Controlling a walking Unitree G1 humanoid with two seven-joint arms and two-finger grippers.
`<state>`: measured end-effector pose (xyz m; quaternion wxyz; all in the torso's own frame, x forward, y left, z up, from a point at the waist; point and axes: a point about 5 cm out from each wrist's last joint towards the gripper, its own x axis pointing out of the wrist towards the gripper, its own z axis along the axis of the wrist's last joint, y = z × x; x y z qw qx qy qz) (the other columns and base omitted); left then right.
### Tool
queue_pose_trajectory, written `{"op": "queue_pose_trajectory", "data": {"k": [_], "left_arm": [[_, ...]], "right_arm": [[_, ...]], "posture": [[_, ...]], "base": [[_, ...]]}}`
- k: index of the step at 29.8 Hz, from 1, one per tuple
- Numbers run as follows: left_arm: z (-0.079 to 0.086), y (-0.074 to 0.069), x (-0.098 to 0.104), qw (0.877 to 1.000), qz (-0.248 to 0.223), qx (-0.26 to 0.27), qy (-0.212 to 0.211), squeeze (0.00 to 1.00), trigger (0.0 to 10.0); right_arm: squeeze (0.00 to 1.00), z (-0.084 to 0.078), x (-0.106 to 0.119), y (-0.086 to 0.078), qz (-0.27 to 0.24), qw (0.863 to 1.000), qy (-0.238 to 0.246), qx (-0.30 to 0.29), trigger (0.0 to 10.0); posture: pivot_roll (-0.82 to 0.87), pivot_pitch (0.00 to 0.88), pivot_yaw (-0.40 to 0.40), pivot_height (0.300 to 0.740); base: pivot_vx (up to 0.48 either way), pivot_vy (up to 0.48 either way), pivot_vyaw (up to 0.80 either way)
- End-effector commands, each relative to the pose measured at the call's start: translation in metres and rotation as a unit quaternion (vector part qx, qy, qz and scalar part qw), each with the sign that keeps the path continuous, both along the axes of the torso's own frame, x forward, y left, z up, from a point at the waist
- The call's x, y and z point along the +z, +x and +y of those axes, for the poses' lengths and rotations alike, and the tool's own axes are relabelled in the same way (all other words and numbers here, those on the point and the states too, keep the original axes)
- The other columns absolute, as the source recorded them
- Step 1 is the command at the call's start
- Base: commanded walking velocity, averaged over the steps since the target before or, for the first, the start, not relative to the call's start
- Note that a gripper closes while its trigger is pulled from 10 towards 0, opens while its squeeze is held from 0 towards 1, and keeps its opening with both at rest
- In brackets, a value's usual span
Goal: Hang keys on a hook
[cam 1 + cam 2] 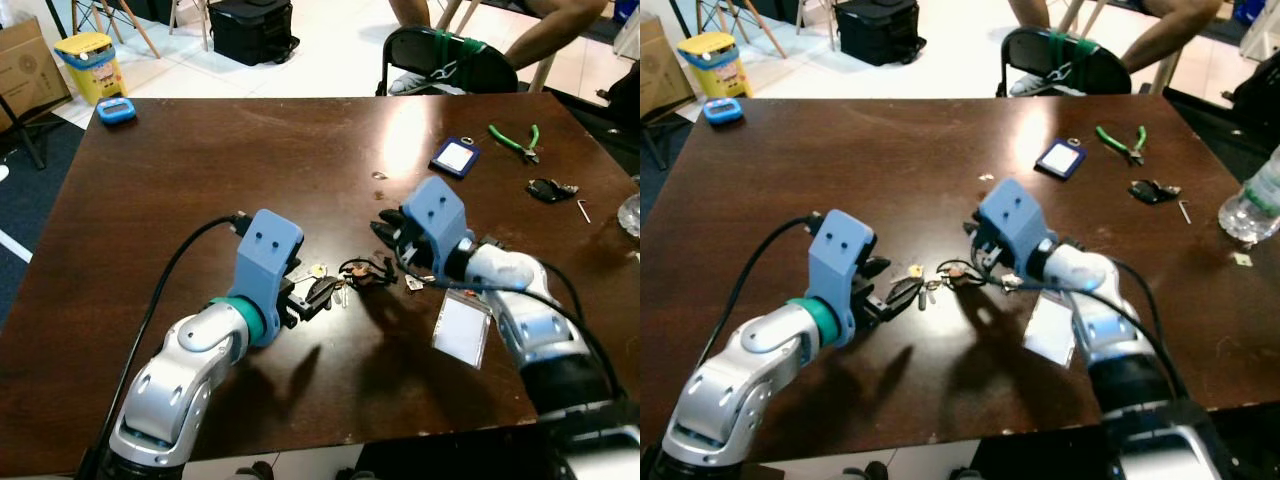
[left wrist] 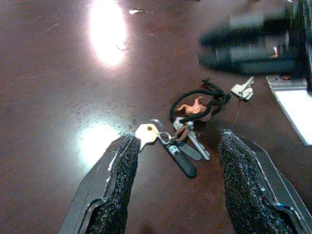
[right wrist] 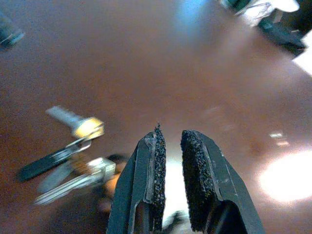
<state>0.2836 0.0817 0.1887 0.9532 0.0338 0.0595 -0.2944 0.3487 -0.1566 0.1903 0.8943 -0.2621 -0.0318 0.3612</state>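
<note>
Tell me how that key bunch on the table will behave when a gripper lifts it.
The key bunch is several loose keys on a ring with a black cord loop, so it will probably dangle and swing rather than stay flat. The thin metal blades lie flat on the glossy table, so they may slide under the left gripper, whose fingers stand open above them.

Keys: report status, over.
Left claw open, above keys on table. Right claw nearly shut beside cord loop, empty. No hook seen. Badge lies near.

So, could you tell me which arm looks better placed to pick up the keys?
Probably the left: its pincer is open with the keys lying below its fingers, while the right pincer is nearly closed beside them.
</note>
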Motion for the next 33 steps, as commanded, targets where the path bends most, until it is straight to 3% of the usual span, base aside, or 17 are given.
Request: {"op": "queue_pose_trajectory", "data": {"k": [1, 6, 13, 15, 17, 19, 27, 33], "left_arm": [[0.000, -0.002, -0.005, 1.000, 0.010, 0.000, -0.003, 0.00, 10.0], [0.003, -0.002, -0.005, 1.000, 0.016, 0.010, -0.002, 0.00, 10.0], [0.003, -0.003, -0.006, 1.000, 0.018, 0.014, 0.000, 0.00, 10.0], [0.001, -0.003, -0.006, 1.000, 0.021, 0.012, 0.000, 0.00, 10.0], [0.001, -0.003, -0.006, 1.000, 0.021, 0.012, 0.000, 0.00, 10.0], [-0.001, -0.002, -0.006, 1.000, 0.021, 0.009, 0.001, 0.00, 10.0], [-0.001, -0.001, -0.006, 1.000, 0.022, 0.009, 0.003, 0.00, 10.0], [0.000, -0.001, -0.006, 1.000, 0.022, 0.011, 0.004, 0.00, 10.0]], "right_arm": [[0.00, 0.004, -0.005, -0.003, 0.006, 1.000, 0.000, 0.016, 10.0], [0.00, 0.025, -0.027, -0.014, 0.060, 0.995, -0.021, 0.071, 10.0], [0.00, 0.028, -0.034, -0.017, 0.081, 0.993, -0.031, 0.084, 10.0], [0.00, 0.014, -0.033, -0.012, 0.081, 0.995, -0.038, 0.046, 10.0], [0.00, 0.014, -0.033, -0.012, 0.081, 0.995, -0.038, 0.046, 10.0], [0.00, -0.006, -0.029, 0.000, 0.074, 0.996, -0.037, -0.019, 10.0], [0.00, -0.022, -0.024, 0.005, 0.070, 0.996, -0.042, -0.047, 10.0], [0.00, -0.023, -0.025, 0.006, 0.072, 0.995, -0.046, -0.048, 10.0]], "posture": [[-0.07, 0.147, 0.053, 0.740], [-0.06, 0.145, 0.052, 0.740], [-0.06, 0.143, 0.055, 0.740], [-0.07, 0.146, 0.062, 0.740], [-0.07, 0.146, 0.062, 0.740], [-0.07, 0.151, 0.069, 0.740], [-0.07, 0.154, 0.071, 0.740], [-0.06, 0.161, 0.072, 0.740]], "base": [[0.000, 0.000, 0.00], [0.000, 0.000, 0.00], [0.000, 0.000, 0.00], [0.000, 0.000, 0.00], [0.000, 0.000, 0.00], [0.000, 0.000, 0.00], [0.000, 0.000, 0.00], [0.000, 0.000, 0.00]]}}
